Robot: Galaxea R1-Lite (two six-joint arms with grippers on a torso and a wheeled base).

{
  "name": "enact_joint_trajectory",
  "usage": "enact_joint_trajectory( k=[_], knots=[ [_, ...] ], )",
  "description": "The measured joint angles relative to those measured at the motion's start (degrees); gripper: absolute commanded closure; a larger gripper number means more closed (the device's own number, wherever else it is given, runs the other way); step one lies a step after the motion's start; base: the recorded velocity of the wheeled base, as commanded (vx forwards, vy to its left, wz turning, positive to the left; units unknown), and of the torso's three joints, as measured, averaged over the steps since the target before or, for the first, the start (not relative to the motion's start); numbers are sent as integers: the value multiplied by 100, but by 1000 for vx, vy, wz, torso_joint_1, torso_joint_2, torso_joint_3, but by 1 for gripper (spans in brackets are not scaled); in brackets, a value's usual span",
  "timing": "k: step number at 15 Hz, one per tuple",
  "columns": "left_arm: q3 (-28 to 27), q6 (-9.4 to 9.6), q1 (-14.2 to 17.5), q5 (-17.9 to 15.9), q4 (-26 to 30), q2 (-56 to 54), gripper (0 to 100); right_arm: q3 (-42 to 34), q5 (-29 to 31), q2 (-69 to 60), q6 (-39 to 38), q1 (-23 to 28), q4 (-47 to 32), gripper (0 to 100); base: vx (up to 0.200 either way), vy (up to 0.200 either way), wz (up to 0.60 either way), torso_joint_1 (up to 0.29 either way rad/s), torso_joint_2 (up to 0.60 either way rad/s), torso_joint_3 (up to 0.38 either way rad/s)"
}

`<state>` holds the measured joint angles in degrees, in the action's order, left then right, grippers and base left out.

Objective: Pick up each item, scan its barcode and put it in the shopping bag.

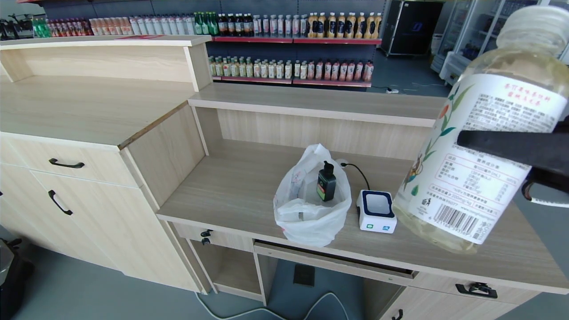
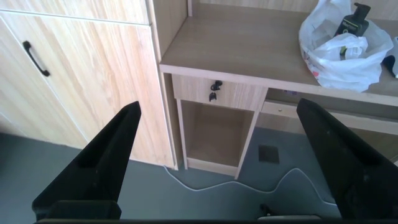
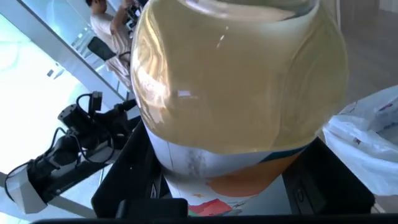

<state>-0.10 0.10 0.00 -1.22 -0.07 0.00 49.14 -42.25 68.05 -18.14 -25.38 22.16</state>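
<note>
Bottle tilted in R gripper, L gripper spread

- pale-drink bottle, white label: tilted, aloft right of scanner.
- white shopping bag: open, just left of scanner, dark bottle upright inside.

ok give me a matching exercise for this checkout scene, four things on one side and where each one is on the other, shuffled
Things:
1. drink bottle
2. shopping bag
3. scanner
4. dark pump bottle

Places:
A. upright inside the bag
B. on the counter beside the bag, with a cable behind it
C. held tilted in the right pincer, above the counter
D. standing open on the counter

Pairs: 1-C, 2-D, 3-B, 4-A
</note>
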Motion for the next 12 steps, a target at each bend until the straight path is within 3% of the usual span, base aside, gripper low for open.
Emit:
enact_joint_trajectory(
  k=[2, 5, 8, 10, 12],
  knots=[
    [0, 0, 0, -1, 0, 0, 0, -20, 645, 240, 1321, 461, 4, 100, 0, 0, 0, 0, 0, 0],
    [0, 0, 0, 0, 0, 0, 0, -57, 1921, 891, 3788, 1676, 46, 100, 0, 0, 0, 0, 0, 0],
    [0, 0, -2, 0, 0, 0, 0, -336, 2231, 1484, 5197, 2766, 1241, 100, 0, 0, 0, 0, 0, 0],
    [0, 0, 0, -1, 0, 0, 0, -488, 2260, 1829, 6021, 3194, 1851, 100, 0, 0, 0, 0, 0, 0],
    [0, 0, 0, 0, 0, 0, 0, -499, 2206, 2092, 6344, 3378, 1998, 100, 0, 0, 600, 0, 2, 2]
  ],
)
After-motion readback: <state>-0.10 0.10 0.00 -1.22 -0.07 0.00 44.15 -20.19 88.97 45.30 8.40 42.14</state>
